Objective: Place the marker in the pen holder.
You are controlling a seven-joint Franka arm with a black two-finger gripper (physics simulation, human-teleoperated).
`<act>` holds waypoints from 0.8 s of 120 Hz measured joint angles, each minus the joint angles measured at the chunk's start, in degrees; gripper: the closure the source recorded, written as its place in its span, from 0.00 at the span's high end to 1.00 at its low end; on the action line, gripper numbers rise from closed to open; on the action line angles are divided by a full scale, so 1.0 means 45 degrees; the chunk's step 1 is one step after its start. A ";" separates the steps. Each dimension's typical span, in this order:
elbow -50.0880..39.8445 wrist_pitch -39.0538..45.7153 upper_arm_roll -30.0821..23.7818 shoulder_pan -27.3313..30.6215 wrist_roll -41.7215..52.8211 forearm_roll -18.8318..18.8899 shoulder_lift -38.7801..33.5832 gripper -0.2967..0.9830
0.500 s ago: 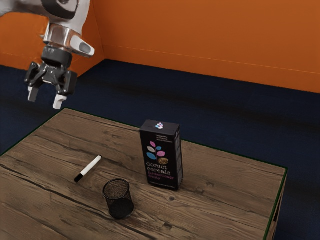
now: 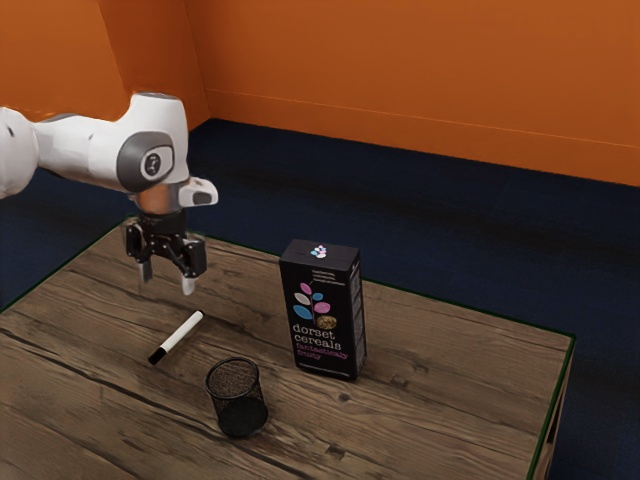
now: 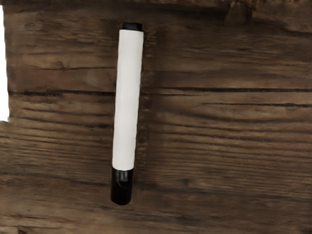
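arm point(image 2: 85, 145) cropped, table point(image 2: 450, 420) cut off

An indoor room; home or office, we cannot tell

In the exterior view we see orange walls point(image 2: 420, 80) at twelve o'clock, their corner point(image 2: 200, 75) at eleven, dark blue floor point(image 2: 500, 240) at three, and a wooden table point(image 2: 450, 400) at six, bearing a Dorset cereals box point(image 2: 325, 325), a mesh pen holder point(image 2: 240, 410) at seven and a marker point(image 2: 182, 332) at eight
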 joint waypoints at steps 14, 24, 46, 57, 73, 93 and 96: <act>-0.0549 0.2041 0.0431 0.0017 0.0048 0.0086 0.0764 0.77; -0.0617 0.3009 0.0541 0.0013 0.0047 0.0126 0.1334 0.77; -0.0788 0.4669 0.0562 -0.0007 0.0382 0.0115 0.2264 0.77; -0.0854 0.5181 0.0543 0.0000 0.0518 0.0130 0.2473 0.77; -0.0861 0.5670 0.0475 0.0000 0.0685 0.0135 0.2745 0.77; -0.0905 0.6025 0.0437 -0.0014 0.0846 0.0139 0.2925 0.74; -0.0906 0.6058 0.0437 -0.0015 0.0866 0.0137 0.2950 0.72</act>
